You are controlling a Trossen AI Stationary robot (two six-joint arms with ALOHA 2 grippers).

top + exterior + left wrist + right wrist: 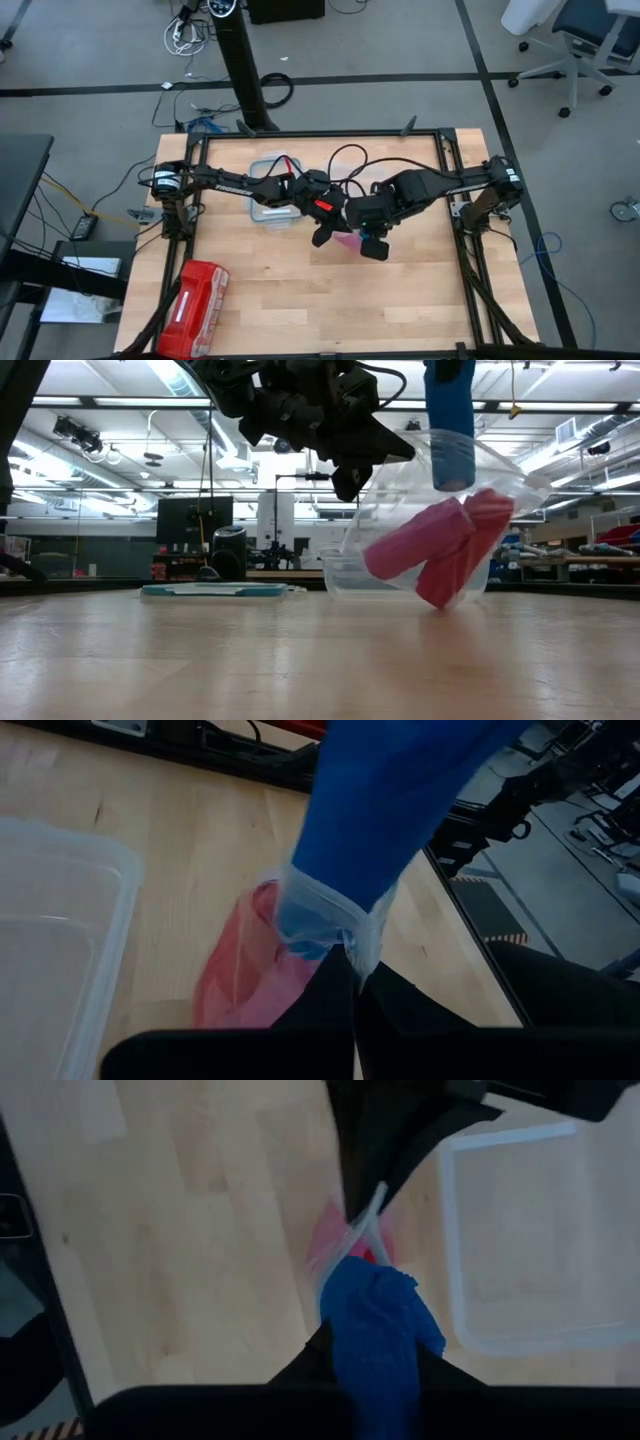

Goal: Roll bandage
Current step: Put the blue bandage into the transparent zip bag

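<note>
The right gripper (375,1355) is clamped on the bandage (378,1330), a bright blue, soft, plain fabric band whose long axis runs upright, hanging from the fingers down into the mouth of a clear plastic bag (440,530). The bag is thin, glossy and crinkled; just below the bandage's lower end lie two red-pink fabric rolls (440,545), stubby cylinders leaning tilted against each other inside it. The left gripper (350,985) is pinched together on the bag's rim, right beside the bandage (touching the film, not the blue fabric). Beyond the left gripper sits a clear, flat plastic lid (272,195) on the pale wooden table (420,300). Well away from both grippers, near the table's corner, lies a red zip pouch (198,300).
</note>
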